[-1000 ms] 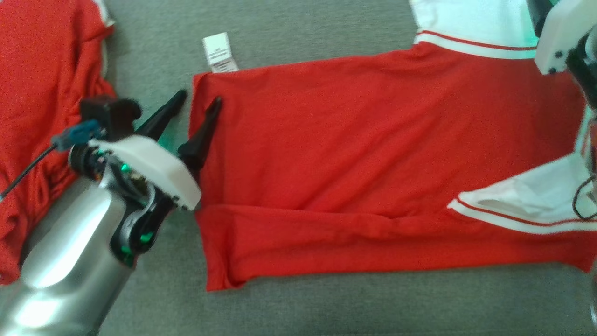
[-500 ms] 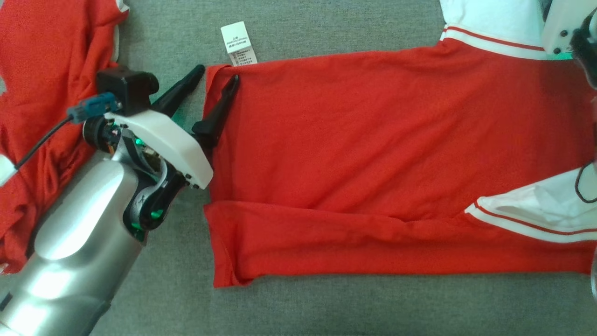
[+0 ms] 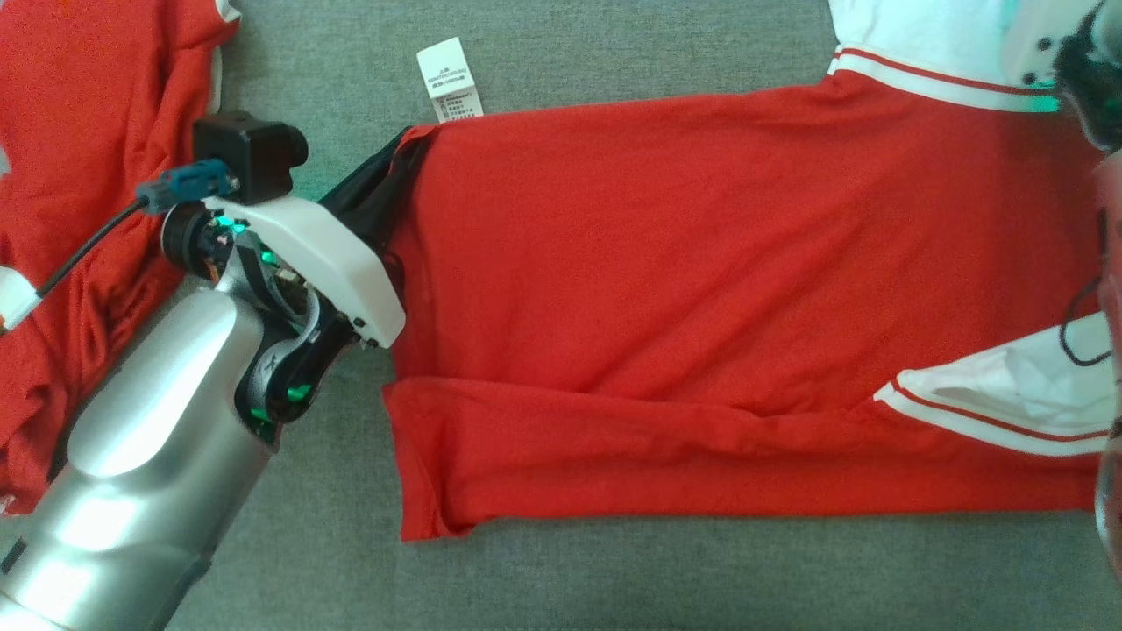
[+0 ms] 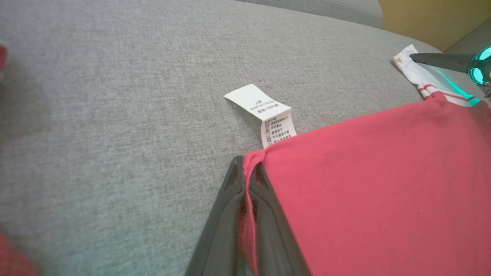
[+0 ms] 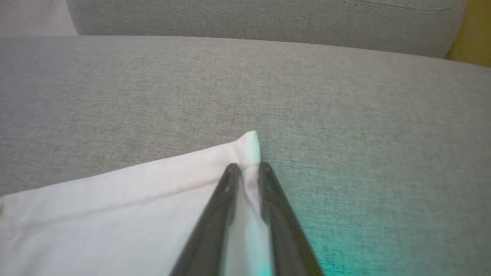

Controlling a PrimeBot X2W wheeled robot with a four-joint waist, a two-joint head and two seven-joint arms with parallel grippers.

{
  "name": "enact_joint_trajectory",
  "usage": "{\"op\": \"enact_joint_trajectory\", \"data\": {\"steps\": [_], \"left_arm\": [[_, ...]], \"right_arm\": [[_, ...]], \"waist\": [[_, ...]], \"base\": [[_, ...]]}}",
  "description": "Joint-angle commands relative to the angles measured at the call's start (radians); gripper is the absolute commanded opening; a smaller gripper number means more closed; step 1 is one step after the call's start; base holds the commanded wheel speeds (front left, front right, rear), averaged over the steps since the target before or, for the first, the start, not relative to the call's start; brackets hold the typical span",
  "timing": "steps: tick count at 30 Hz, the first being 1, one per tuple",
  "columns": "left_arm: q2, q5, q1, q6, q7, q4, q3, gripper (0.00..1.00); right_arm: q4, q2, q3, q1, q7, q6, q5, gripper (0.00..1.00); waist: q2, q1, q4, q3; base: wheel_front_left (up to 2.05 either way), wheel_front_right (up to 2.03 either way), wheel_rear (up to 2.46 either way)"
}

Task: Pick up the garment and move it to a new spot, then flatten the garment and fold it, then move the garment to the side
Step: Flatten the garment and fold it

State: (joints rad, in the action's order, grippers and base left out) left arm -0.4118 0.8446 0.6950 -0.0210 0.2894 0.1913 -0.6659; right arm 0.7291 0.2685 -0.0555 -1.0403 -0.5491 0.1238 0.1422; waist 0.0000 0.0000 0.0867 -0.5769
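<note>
Two corners pinched | left fingers (image 4: pixel 224 218) closed on garment (image 3: pixel 701 263) red hem corner beside care label (image 3: pixel 449 79) | right fingers (image 5: pixel 218 218) gripping its white sleeve tip | garment spread mid sofa cushion (image 3: pixel 614 578) | paired hold likely meant for folding back edge over

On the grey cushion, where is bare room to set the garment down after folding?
Two free patches: the grey strip on the near side of the red garment, and the grey area beyond it, between the white label and the white sleeve. Crowded: the gap beside the second red garment, taken by the left end effector pinching the hem corner.
</note>
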Motion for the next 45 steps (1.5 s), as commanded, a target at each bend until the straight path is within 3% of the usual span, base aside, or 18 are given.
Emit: {"op": "enact_joint_trajectory", "data": {"steps": [1,12,19,29,37,41,45], "left_arm": [[-0.024,0.008,-0.002,-0.009,0.020,-0.003,0.011,0.00],[-0.041,0.061,-0.020,0.000,-0.042,-0.029,0.087,0.00],[-0.071,0.081,-0.097,0.022,-0.073,-0.085,0.114,0.00],[-0.125,0.119,-0.273,0.082,-0.143,-0.235,0.175,0.00],[-0.171,0.145,-0.490,0.145,-0.196,-0.418,0.205,0.00],[-0.173,0.161,-0.566,0.169,-0.212,-0.468,0.209,0.00],[-0.173,0.172,-0.606,0.177,-0.224,-0.481,0.213,0.00]], "right_arm": [[0.005,-0.027,-0.008,0.013,-0.019,0.007,0.008,0.00],[-0.025,-0.038,0.053,-0.012,0.080,0.007,0.047,0.00],[-0.141,-0.008,0.028,0.069,0.097,0.007,0.125,0.00],[-0.546,0.024,0.001,0.429,0.014,0.007,0.270,0.00],[-0.868,-0.014,0.094,0.794,-0.058,0.007,0.292,0.00],[-0.936,-0.051,0.112,0.894,-0.084,0.007,0.284,0.00],[-0.924,-0.076,0.106,0.915,-0.083,0.007,0.265,0.00]], "waist": [[0.0000,0.0000,0.000,0.002],[0.0000,0.0000,-0.029,0.052],[0.0000,0.0000,-0.072,0.121],[0.0000,0.0000,-0.146,0.225],[0.0000,0.0000,-0.181,0.268],[0.0000,0.0000,-0.195,0.265],[0.0000,0.0000,-0.201,0.264]], "base": [[0.00,0.00,0.00],[0.00,0.00,0.00],[0.00,0.00,0.00],[0.00,0.00,0.00],[0.00,0.00,0.00],[0.00,0.00,0.00],[0.00,0.00,0.00]]}}
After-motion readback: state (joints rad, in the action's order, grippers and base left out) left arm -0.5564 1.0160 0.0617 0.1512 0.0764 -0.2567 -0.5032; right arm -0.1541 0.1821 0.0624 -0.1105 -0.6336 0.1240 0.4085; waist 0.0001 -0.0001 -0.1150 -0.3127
